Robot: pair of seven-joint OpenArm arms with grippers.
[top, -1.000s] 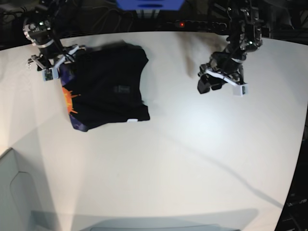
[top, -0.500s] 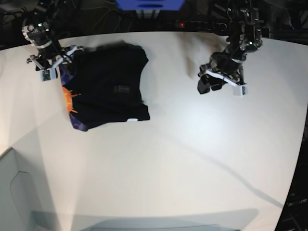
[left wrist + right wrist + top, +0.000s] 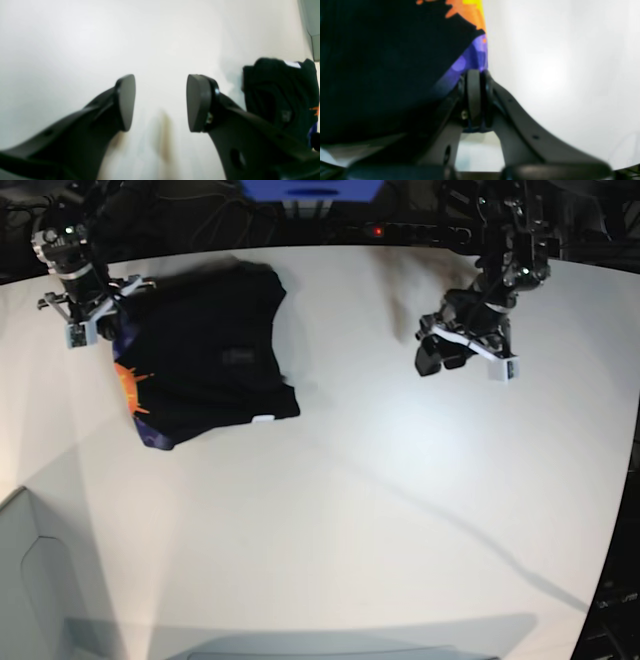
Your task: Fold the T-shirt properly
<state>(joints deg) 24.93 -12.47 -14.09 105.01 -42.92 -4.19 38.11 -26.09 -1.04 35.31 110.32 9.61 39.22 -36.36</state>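
Black cloth T-shirt [image 3: 205, 360] lies folded at the white table's [image 3: 400, 510] far corner, its printed edge pinched in the closed right gripper [image 3: 474, 95]. Left gripper [image 3: 160, 102] hangs open, well apart. Dragging by that thin pinch could undo the fold.

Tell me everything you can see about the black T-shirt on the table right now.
The T-shirt is black soft cloth, folded into a rumpled, roughly square bundle lying on the white table near its far corner on the right arm's side. An orange-and-purple print shows along one edge, and a small white label peeks out at the near edge. The right gripper is shut on the printed edge at a corner of the bundle. The left gripper hangs open over bare table, away from the shirt.
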